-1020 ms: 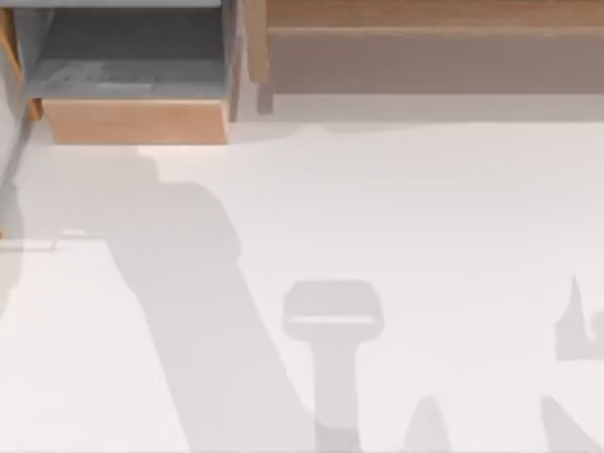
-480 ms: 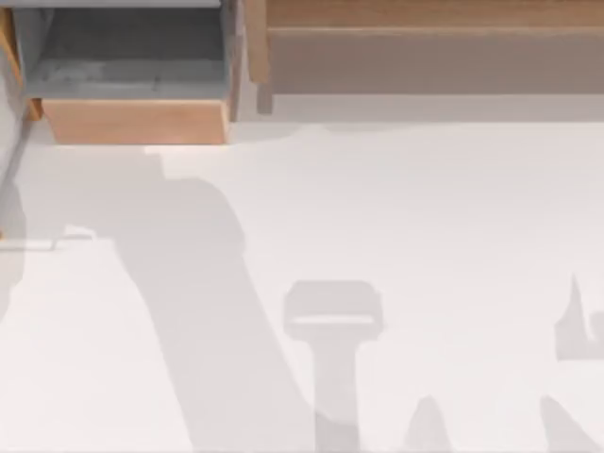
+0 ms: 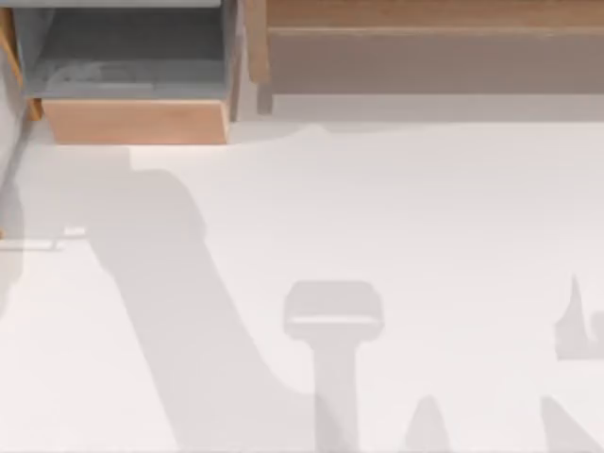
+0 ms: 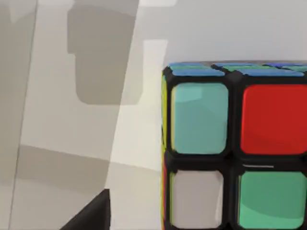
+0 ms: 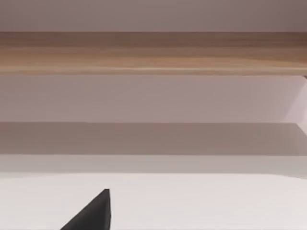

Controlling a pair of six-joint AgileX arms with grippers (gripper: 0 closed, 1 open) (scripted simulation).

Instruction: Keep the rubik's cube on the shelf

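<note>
One rubik's cube (image 4: pixel 235 148) close before the left wrist camera, above the white table (image 3: pixel 396 217); jaws' state cannot be told; shelf (image 3: pixel 425 38) far right.

No readable text, label, brand, number or sign is showing on the cube (image 4: pixel 230 153), the shelf (image 3: pixel 425 14), or the table (image 3: pixel 425 236).
</note>
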